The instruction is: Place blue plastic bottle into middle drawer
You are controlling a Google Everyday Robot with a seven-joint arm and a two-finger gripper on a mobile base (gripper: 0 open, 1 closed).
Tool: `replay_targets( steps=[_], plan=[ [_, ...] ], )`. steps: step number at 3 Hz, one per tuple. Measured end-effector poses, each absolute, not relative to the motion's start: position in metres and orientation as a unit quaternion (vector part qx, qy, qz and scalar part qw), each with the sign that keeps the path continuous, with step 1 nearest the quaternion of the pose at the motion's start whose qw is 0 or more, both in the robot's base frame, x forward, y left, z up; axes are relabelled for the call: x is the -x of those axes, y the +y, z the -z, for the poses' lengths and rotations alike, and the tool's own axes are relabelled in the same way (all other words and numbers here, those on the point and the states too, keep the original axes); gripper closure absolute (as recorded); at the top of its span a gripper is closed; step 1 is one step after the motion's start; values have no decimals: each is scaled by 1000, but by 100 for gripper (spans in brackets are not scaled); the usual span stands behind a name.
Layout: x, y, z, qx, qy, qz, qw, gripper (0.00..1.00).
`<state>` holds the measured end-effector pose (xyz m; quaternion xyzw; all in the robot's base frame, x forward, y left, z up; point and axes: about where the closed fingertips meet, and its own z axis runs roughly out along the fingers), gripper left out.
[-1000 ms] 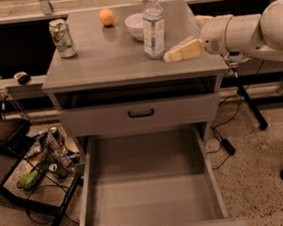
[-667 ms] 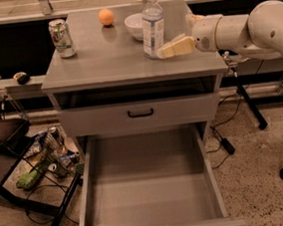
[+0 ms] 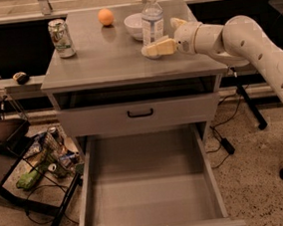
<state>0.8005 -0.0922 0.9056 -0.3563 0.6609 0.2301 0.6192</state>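
The white arm (image 3: 255,49) has come further left since a moment ago. Its gripper (image 3: 162,39), which then hung clear to the right of the bottle, is now right up at the bottle's foot. The cream fingers (image 3: 158,48) are spread. One lies across the front of the bottle's base, and the tip of the other shows behind, just to the right of it. I cannot tell whether either is touching the plastic. Nothing else on the grey counter (image 3: 106,58) has shifted.

The blue plastic bottle (image 3: 151,19) stands upright towards the back right of the counter, just beside the bowl. It is clear-walled, with a white cap and a pale bluish label round its middle, and it is the tallest thing up there.

By my count the counter holds four things:
- the one bottle
- one round white bowl (image 3: 134,25)
- one orange ball of fruit (image 3: 105,16) behind it
- one silver-and-green soda can (image 3: 61,37), well apart at the left edge

Below there are two drawers. The shallow grey one with the black handle (image 3: 140,113) is shut. The middle drawer (image 3: 149,196) – wide, deep, plain grey metal – is pulled fully out, with its bare floor showing.
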Motion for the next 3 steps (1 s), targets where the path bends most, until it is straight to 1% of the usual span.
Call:
replay_targets(
  steps=[2,3],
  plan=[
    [-823,-70,-905,340,638,-259,641,50],
    [-835,-58,-906,339,626,-270,648,81]
  ],
)
